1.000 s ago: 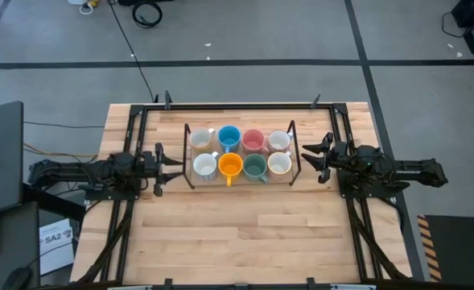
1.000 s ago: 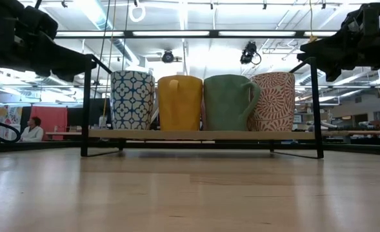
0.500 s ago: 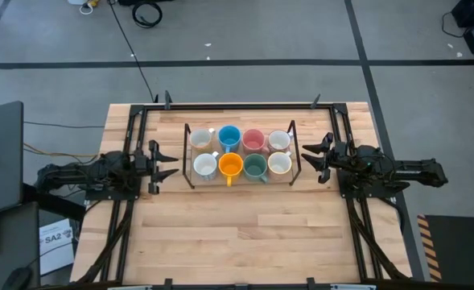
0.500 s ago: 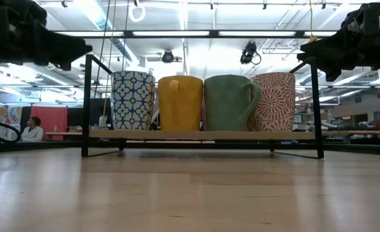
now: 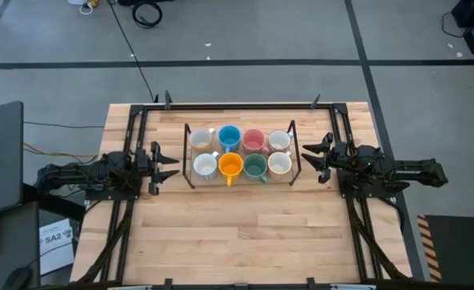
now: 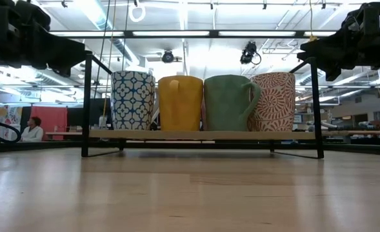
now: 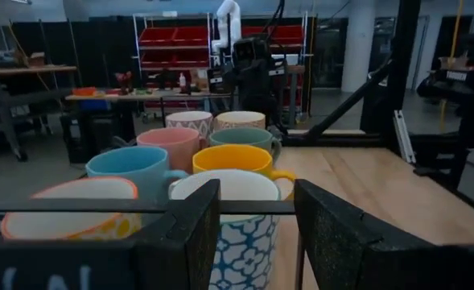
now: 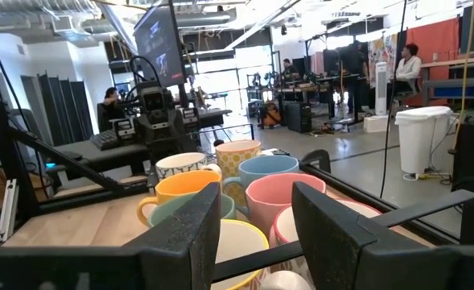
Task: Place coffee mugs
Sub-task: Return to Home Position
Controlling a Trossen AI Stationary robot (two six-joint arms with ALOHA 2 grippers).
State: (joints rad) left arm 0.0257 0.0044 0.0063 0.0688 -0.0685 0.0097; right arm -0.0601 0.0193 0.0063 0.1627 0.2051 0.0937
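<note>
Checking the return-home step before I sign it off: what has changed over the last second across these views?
The left claw, open and empty, drew back slightly from the black-framed wooden mug rack; nothing was grasped or released. The right claw stayed open beside the rack's other end, and the eight round ceramic mugs stayed in their two rows.

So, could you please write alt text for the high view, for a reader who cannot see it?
Eight small round ceramic mugs stand in two rows of four on a black wire-frame shelf on a light wooden table, seen from above. The robot's dark left hand and right hand flank the shelf, both open and empty.
</note>
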